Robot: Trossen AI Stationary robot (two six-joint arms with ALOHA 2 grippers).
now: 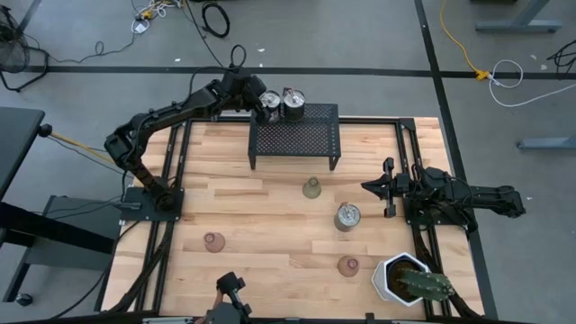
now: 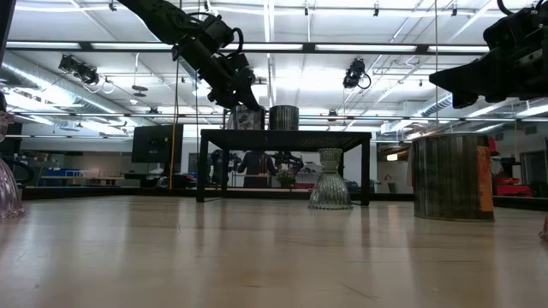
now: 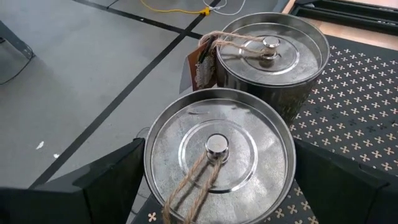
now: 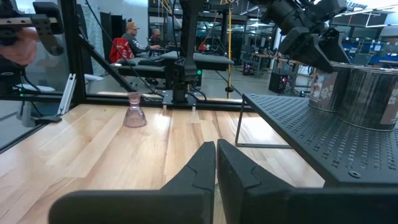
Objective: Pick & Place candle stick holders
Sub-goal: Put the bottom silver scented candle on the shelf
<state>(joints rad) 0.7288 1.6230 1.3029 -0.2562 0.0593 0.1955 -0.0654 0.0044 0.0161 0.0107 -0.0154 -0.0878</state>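
Observation:
Two silvery lidded holders stand on the black mesh rack at its far left corner. My left gripper is open around the left one; the other stands right beside it. A third silvery holder stands upright on the table. The olive-green cup stands just in front of the rack. Two pink cups stand nearer the near edge. My right gripper is shut and empty, level above the table's right side. My left gripper has the left silvery holder between its two fingers, one on each opposite side, just under the lid's rim. The fingers come slanting down from the table's far left. The holder stands upright with its base on the rack's top.
A white pot with a cactus stands at the near right corner. The rack stands on legs with room beneath it. Bare wood lies in the table's middle and left. People sit in the room beyond.

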